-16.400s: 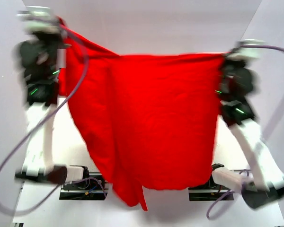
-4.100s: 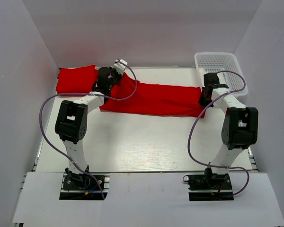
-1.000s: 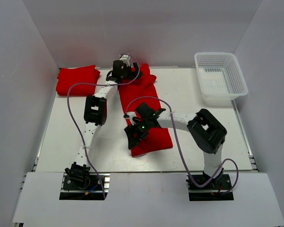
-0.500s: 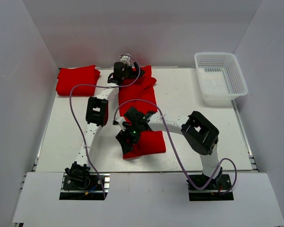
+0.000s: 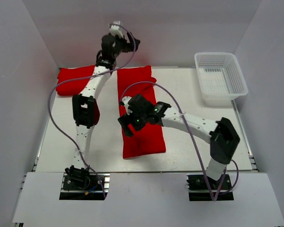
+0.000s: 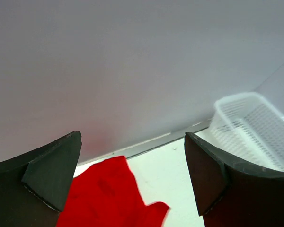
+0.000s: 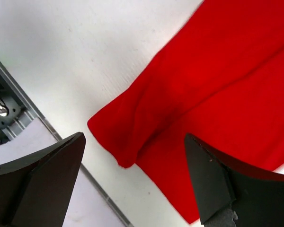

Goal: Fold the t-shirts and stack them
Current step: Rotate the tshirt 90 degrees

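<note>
Slippage worries me: the long red cloth t-shirt, a soft, limp strip with rounded doubled corners, lies under the right claw, whose jaws gape empty; pinching one layer would drag the fold apart. The left claw, wide and empty, hangs high above its far end, a second folded red t-shirt below-left.

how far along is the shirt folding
Done: one folded bright red cloth t-shirt lies far left. In hand: nothing; left pincer and right pincer are open. A second red t-shirt lies as a long folded strip. Left: likely fold it shorter, stack it.
</note>
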### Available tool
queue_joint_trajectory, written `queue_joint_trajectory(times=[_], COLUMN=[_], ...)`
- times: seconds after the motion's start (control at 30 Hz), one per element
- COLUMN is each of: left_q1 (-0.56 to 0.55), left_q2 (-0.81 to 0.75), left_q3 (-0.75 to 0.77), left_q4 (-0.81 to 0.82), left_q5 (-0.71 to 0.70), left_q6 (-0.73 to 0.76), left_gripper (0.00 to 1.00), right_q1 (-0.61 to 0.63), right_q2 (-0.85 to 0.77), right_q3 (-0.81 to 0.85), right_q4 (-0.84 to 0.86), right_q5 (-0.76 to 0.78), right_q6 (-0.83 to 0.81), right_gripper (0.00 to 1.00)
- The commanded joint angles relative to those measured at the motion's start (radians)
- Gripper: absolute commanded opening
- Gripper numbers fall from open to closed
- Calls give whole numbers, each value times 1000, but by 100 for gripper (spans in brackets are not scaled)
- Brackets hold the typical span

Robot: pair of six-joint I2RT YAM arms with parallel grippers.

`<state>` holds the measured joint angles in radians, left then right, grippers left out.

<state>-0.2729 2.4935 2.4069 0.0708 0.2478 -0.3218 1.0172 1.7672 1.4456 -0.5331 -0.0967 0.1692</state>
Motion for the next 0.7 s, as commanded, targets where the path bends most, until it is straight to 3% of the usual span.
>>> queue_joint_trajectory(times=[0.0,0.07,0.2,0.23,0.33,0.43,0.67], left_q1=[-5,-5,-5,-5,-14,-23,-75], left_q2=[-281,-388,-755,-909,-1108,-1274,-1406], left_q3=[-64,-227,-689,-868,-1145,-1336,-1597], left_q4=[-137,-225,-275,-264,-320,-423,-684], left_q5=[13,1,-62,-105,-148,-142,-84], left_q6=[73,127,115,104,31,-22,-128], left_gripper=[100,100,100,100,100,100,100], right_q1=[1,-3,-32,-46,-78,-114,-123], right_q2=[-112,-184,-287,-319,-385,-443,-419], right_q3=[-42,-103,-267,-286,-378,-467,-481], right_q4=[-36,-27,-42,-48,-50,-62,-15], right_q5=[92,214,273,281,288,302,203], right_q6=[62,78,121,137,161,207,185], right_gripper=[90,90,90,90,90,90,90])
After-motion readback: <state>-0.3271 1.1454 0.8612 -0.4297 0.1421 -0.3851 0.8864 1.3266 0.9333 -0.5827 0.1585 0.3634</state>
